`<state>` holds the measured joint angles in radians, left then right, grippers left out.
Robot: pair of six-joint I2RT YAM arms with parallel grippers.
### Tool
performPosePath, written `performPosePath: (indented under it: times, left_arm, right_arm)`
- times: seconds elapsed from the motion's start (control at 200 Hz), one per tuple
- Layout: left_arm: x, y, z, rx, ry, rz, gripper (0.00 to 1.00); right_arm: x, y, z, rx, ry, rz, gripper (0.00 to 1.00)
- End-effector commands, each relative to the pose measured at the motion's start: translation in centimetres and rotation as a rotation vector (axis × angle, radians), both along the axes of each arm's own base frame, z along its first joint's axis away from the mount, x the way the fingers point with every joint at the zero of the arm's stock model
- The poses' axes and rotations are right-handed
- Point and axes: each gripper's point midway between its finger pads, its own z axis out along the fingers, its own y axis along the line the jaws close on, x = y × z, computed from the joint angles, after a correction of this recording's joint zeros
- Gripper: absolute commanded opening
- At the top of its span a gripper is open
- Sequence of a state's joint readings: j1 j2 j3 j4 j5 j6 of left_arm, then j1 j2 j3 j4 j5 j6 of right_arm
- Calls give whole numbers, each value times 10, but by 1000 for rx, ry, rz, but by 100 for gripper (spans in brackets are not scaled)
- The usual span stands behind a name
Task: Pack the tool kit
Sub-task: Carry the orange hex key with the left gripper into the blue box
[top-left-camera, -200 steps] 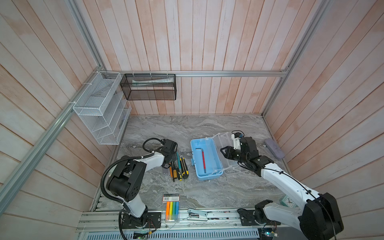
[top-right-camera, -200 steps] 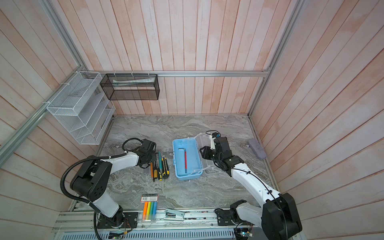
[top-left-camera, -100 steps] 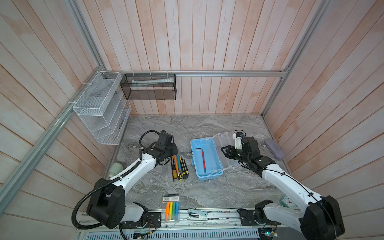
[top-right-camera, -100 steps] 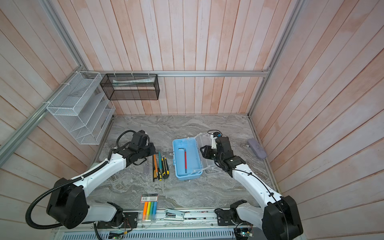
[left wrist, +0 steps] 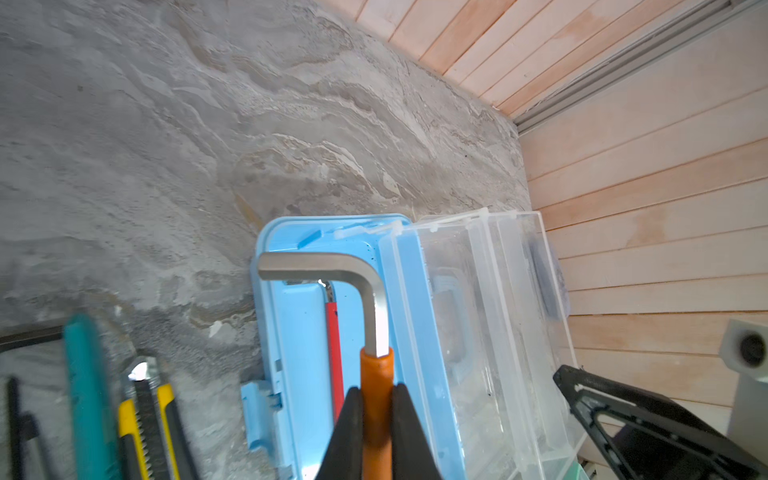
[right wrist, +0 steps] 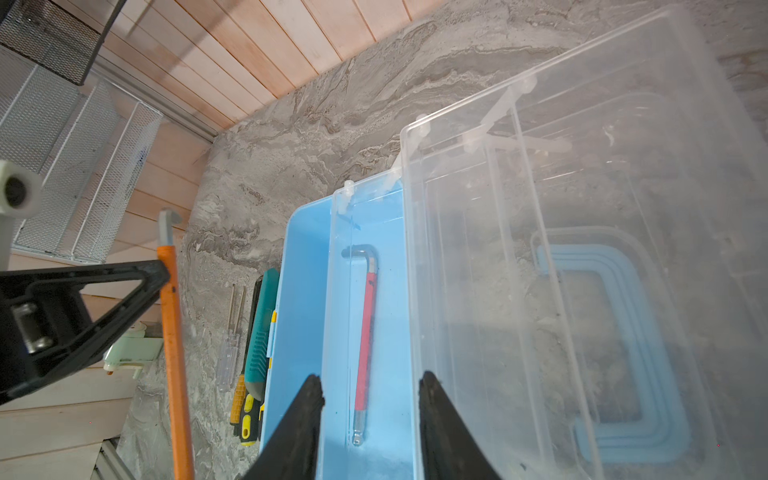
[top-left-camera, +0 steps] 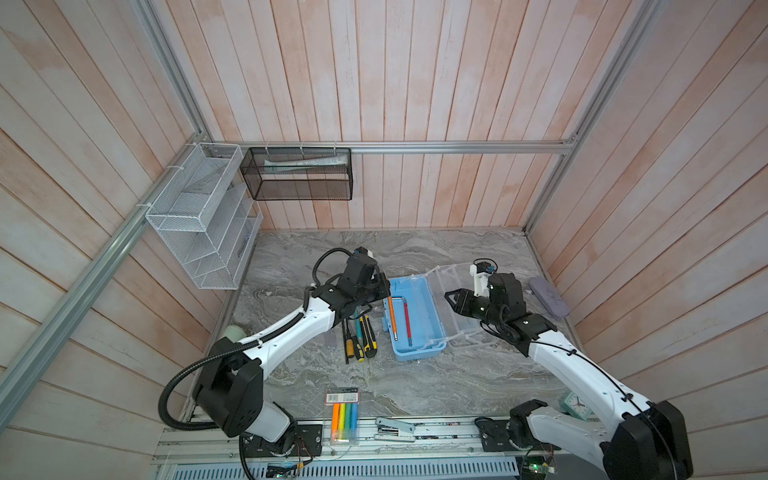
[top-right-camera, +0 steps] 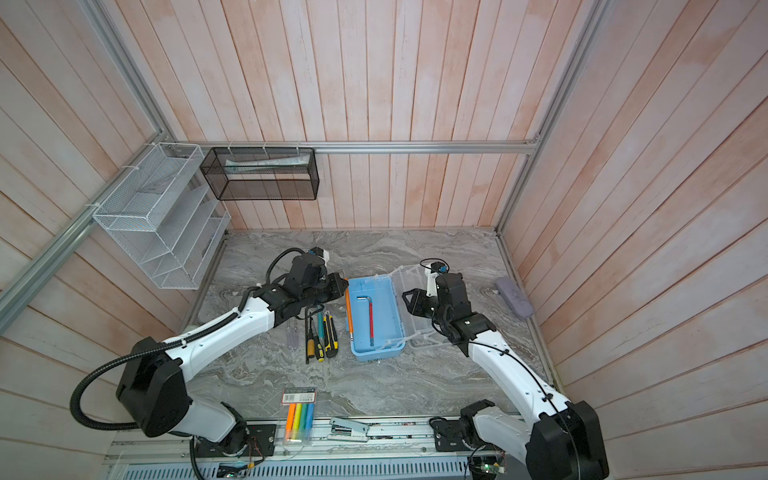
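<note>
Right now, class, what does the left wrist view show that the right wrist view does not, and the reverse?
Only the left wrist view: both fingers of the left claw pinching the orange key. Only the right wrist view: the white wire rack and two clear screwdrivers. Both: the blue box, the red key inside it, the teal tool.

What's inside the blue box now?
Only a red-handled hex key shows inside the blue box. The orange-handled key in the left gripper above hides a strip along one wall.
</note>
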<state>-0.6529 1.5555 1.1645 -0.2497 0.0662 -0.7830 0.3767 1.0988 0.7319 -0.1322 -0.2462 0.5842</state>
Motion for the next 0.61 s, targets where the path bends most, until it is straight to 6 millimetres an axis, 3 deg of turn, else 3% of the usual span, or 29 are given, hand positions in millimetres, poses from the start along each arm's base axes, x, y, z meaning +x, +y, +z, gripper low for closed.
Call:
performPosePath:
  times: [0.0, 0.15, 0.37, 0.6]
  left_arm:
    - [8, -31, 13, -69, -32, -17, 0]
    - [11, -45, -15, -41, 11, -4, 0]
    - [14, -43, -66, 17, 94, 31, 0]
    - [18, -44, -101, 92, 154, 36, 0]
  right_arm:
    - [-1, -1, 14, 22, -17, -4, 39]
    - [-4, -1, 14, 25, -18, -1, 39]
    - [-5, -4, 7, 18, -7, -5, 39]
    - [-6, -4, 0, 16, 4, -3, 40]
